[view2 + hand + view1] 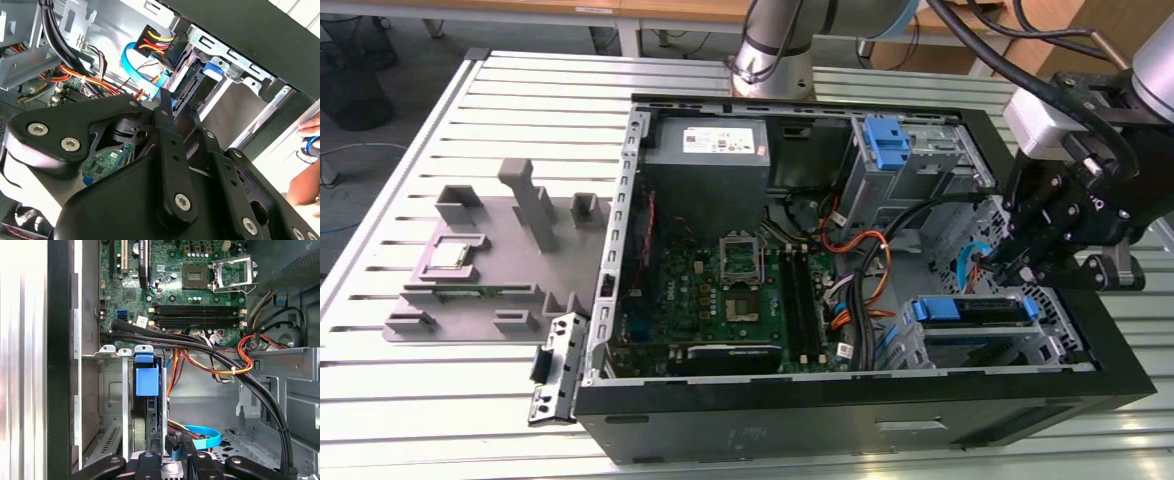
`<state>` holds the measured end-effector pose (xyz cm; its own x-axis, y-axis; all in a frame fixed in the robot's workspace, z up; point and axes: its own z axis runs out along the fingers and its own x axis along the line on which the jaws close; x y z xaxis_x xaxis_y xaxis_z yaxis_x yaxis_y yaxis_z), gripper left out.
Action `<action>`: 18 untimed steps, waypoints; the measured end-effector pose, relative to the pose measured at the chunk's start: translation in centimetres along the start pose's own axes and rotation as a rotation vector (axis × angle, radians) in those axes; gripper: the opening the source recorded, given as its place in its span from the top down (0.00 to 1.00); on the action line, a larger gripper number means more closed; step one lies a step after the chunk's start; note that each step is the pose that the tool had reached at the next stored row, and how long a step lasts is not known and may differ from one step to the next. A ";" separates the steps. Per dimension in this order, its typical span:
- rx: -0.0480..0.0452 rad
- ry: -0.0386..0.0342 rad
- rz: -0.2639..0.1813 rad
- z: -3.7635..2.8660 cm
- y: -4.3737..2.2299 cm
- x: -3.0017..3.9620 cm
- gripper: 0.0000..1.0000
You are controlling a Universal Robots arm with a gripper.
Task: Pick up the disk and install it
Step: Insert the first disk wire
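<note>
Gripper [172,454] parted, empty, near disk [147,382] in drive bay [125,390], person's hand [311,126] in second wrist view

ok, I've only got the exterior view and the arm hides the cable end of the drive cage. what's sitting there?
Observer: Second wrist view: a black plug with yellow, red and black wires sits right beside the connector end of the silver hard drive in its bright blue plastic carrier. Can't tell if it's mated.
Operator: how's the drive sitting?
Observer: First wrist view: on edge between upright silver metal cage rails, with the claw at its cable end.
Operator: anyone close?
Observer: Second wrist view: a person's hand just outside the black case wall.
</note>
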<state>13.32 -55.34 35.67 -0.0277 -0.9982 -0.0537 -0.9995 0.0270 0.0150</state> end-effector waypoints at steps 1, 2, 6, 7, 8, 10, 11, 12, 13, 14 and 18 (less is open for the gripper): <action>0.0004 -0.0001 0.009 0.01 -0.01 0.00 0.70; 0.0009 -0.0002 0.017 0.01 -0.01 0.00 0.70; 0.0024 -0.0008 0.045 0.06 -0.14 0.00 0.70; 0.0026 -0.0008 0.050 0.06 -0.21 0.00 0.70; 0.0025 -0.0005 0.054 0.07 -0.28 0.00 0.70; 0.0028 0.0034 0.060 0.10 -0.34 0.00 0.70; 0.0031 0.0067 0.062 0.13 -0.34 0.01 0.70; 0.0035 0.0115 0.063 0.18 -0.34 0.02 0.70; 0.0039 0.0171 0.065 0.24 -0.34 0.02 0.70; 0.0042 0.0217 0.065 0.29 -0.35 0.02 0.70; 0.0044 0.0258 0.065 0.32 -0.35 0.03 0.70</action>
<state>13.67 -55.36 35.34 -0.0928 -0.9953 -0.0269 -0.9956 0.0924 0.0132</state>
